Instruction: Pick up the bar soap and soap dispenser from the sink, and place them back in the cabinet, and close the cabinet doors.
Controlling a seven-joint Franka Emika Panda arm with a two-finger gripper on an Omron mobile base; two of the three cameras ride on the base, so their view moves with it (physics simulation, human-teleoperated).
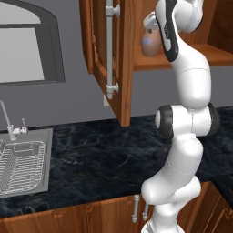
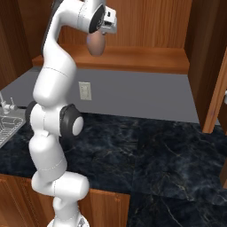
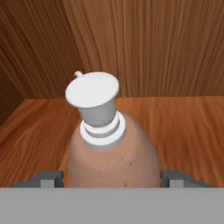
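The soap dispenser [image 3: 111, 151] is a rounded, teardrop-shaped brown bottle with a matte, faintly speckled skin, a ribbed white collar and a flat white pump cap. It stands upright on the inner shelf [image 3: 183, 127] of the cabinet [image 2: 146, 26], whose walls and floor are reddish-brown wood with a visible straight grain.

In the hand view, the two grey finger tips [image 3: 46, 179] of the gripper [image 3: 111, 179] flank the bottle's widest part. The jaws stand apart on either side of the body; whether they touch it cannot be told.

The left base view shows a small blue label on the bottle [image 1: 149, 44], seen past the white, smooth-shelled arm. It also shows one of the cabinet doors [image 1: 109, 54] swung open, a raised-panel leaf with a long vertical silver bar handle. To the lower left lies the sink [image 1: 25, 164], a grey metal basin holding a wire rack, beside a thin silver faucet.

The right base view shows the bottle [image 2: 95, 44] at the shelf's front left, a wall outlet on the grey backsplash, and the desk [image 2: 146, 150], a dark veined marble-like slab.
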